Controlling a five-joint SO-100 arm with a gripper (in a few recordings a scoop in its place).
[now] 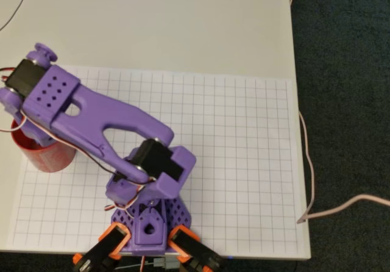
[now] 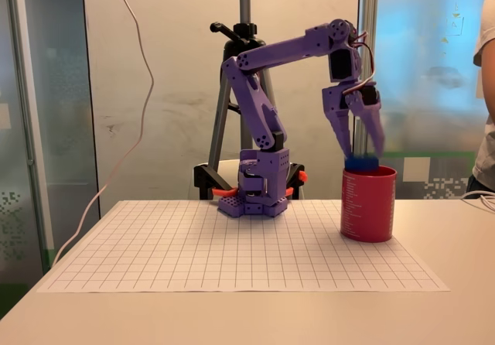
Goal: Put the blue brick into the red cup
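Letting go of the blue brick (image 2: 361, 162), the purple gripper (image 2: 362, 153) is hanging straight over the mouth of the red cup (image 2: 368, 203), which is sitting at the right side of the grid mat (image 2: 193, 252) in the fixed view. The placing step looks nearly done; the release is underway. In the overhead view the arm (image 1: 103, 125) is hiding most of the cup, and how deep the brick sits below the rim is hard to judge.

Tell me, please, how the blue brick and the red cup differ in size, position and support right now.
The blue brick is far smaller than the red cup. The brick sits at the cup's rim as the fingers of the gripper open; the cup stands upright on the gridded sheet. The brick is bright blue; the cup red.
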